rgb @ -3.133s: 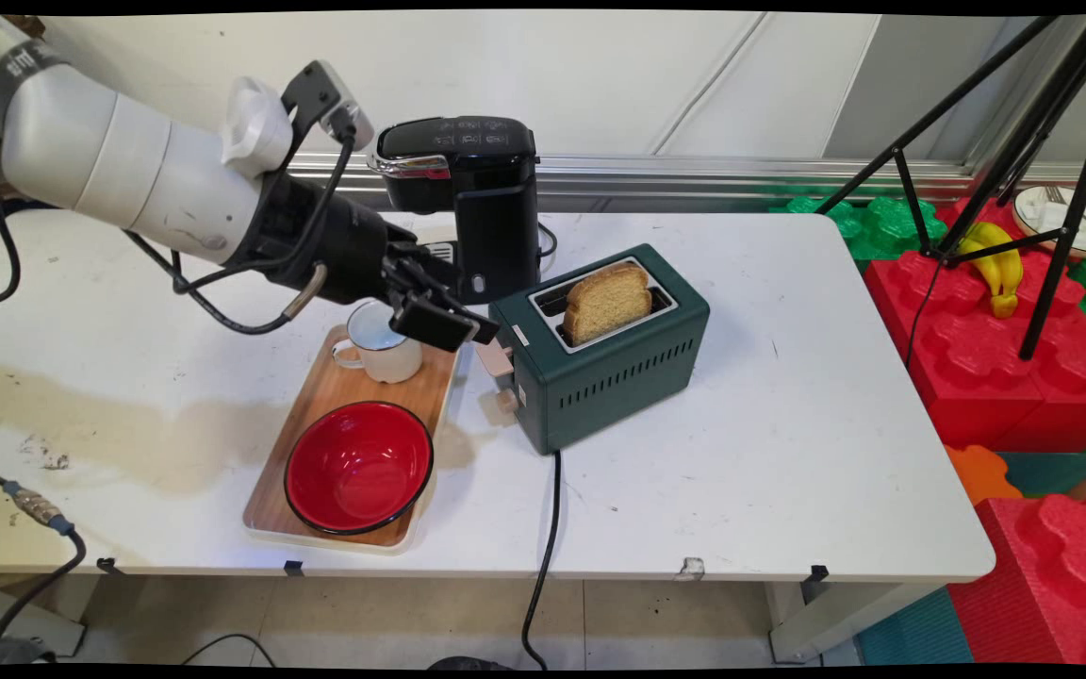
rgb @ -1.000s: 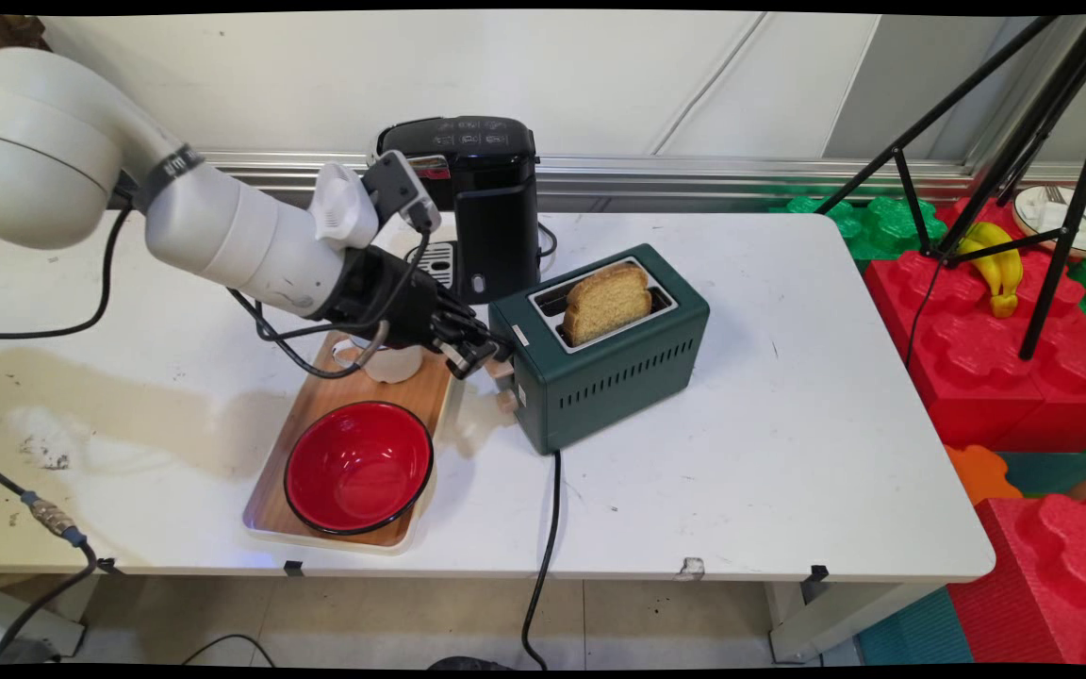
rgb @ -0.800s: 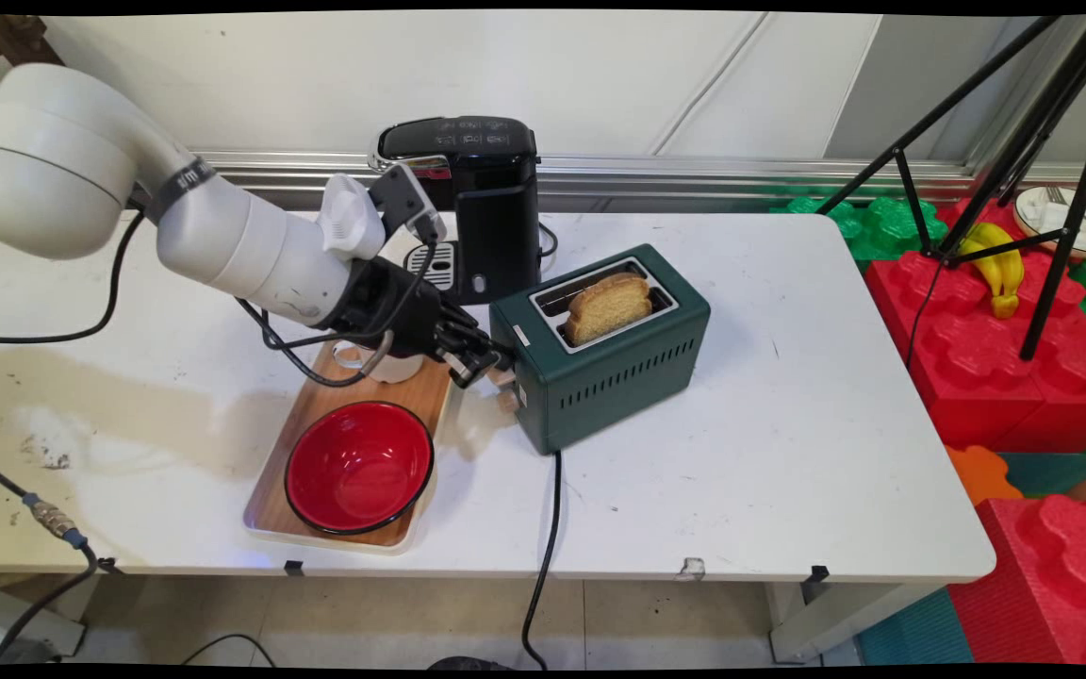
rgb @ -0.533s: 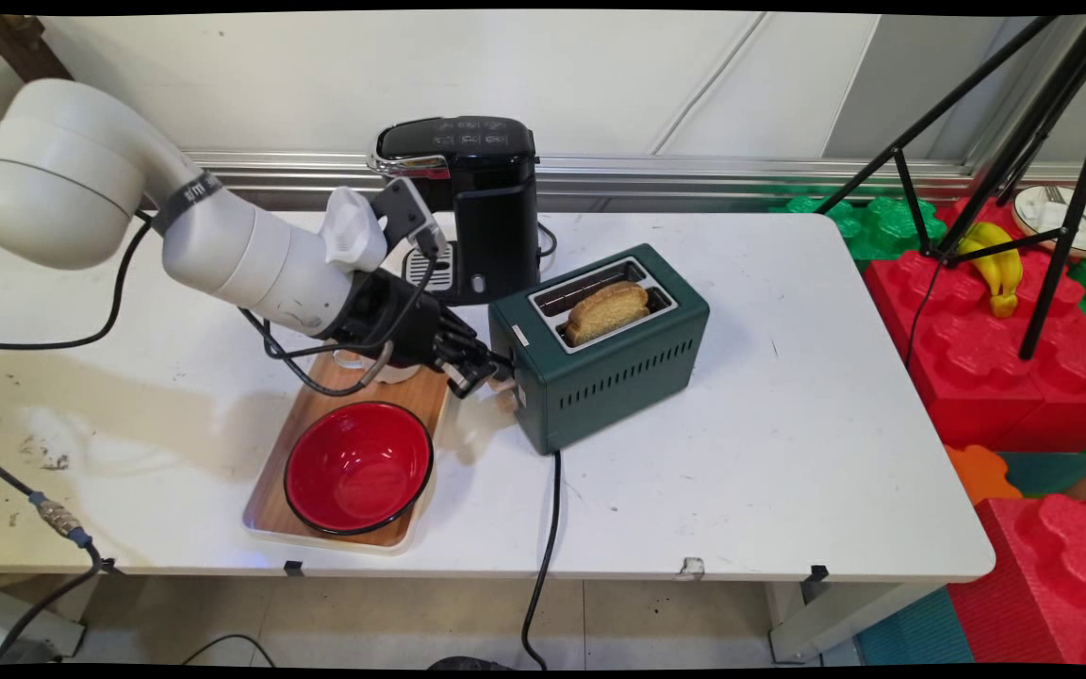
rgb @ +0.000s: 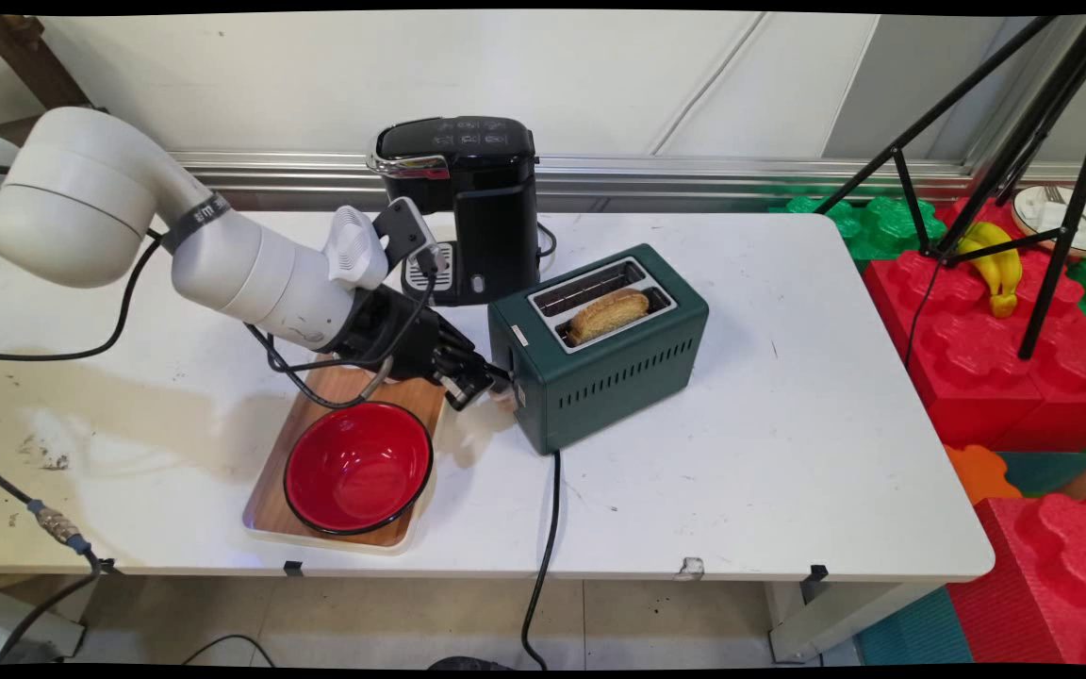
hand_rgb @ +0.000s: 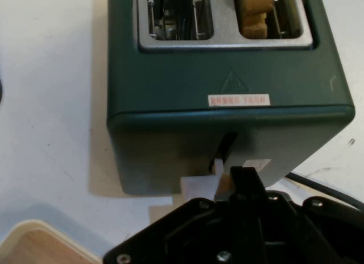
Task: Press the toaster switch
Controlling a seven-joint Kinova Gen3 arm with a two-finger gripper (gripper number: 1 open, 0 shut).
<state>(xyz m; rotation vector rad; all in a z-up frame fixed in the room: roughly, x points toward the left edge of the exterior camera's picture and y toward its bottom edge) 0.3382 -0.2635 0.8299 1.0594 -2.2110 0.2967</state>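
Note:
A dark green two-slot toaster [rgb: 609, 368] stands mid-table, its end facing my arm. A brown bread slice [rgb: 607, 314] sits low in its nearer slot, only the top edge showing; the other slot is empty. My gripper [rgb: 482, 382] is shut and presses from above on the pale lever [rgb: 505, 398] at the toaster's left end, low in its travel. In the hand view the toaster [hand_rgb: 227, 104] fills the upper frame, the white lever [hand_rgb: 199, 189] sits low in its slit, and my gripper [hand_rgb: 244, 176] is against it. The bread [hand_rgb: 256, 13] shows in the right slot.
A black coffee machine [rgb: 468, 189] stands behind the toaster. A wooden tray [rgb: 270, 490] with a red bowl [rgb: 359, 467] lies under my wrist. The toaster's black cord [rgb: 543, 538] runs off the front edge. A tripod [rgb: 1024, 141] and foam blocks [rgb: 977, 358] stand to the right.
My gripper moved down against the toaster's end, pushing the lever lower. The bread slice sank from standing well above the slot to nearly flush with it.

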